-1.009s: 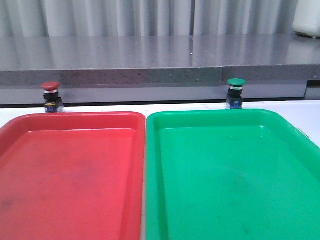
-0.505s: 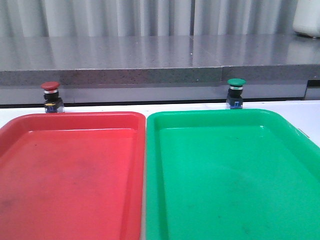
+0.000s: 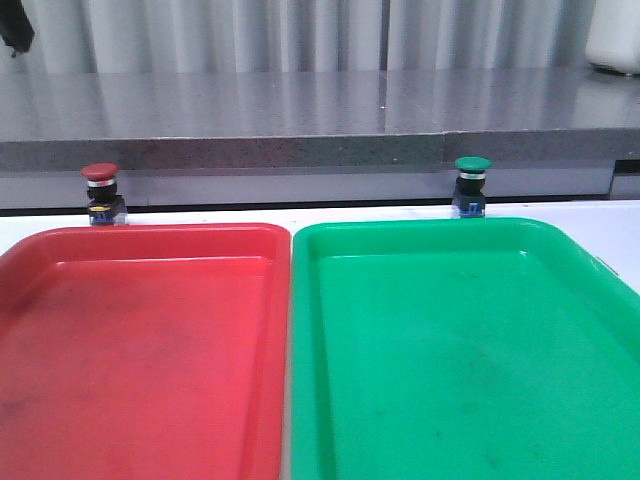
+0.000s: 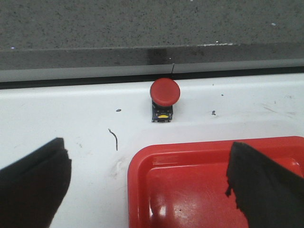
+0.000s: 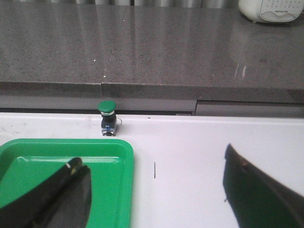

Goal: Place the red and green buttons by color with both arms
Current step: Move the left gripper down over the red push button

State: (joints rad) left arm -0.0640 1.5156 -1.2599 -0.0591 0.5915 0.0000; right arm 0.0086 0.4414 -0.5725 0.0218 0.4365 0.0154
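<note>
Front view: the red button (image 3: pixel 100 193) stands upright on the white table (image 3: pixel 380 211) just behind the far left corner of the red tray (image 3: pixel 150 240), and the green button (image 3: pixel 472 186) stands upright just behind the far rim of the green tray (image 3: pixel 420 232). Both trays lie side by side, nearly touching. Left wrist view shows the left gripper (image 4: pixel 152 185) spread wide above the red tray's corner, well short of the red button. Right wrist view shows the right gripper (image 5: pixel 161 194) likewise spread, holding nothing.
</note>
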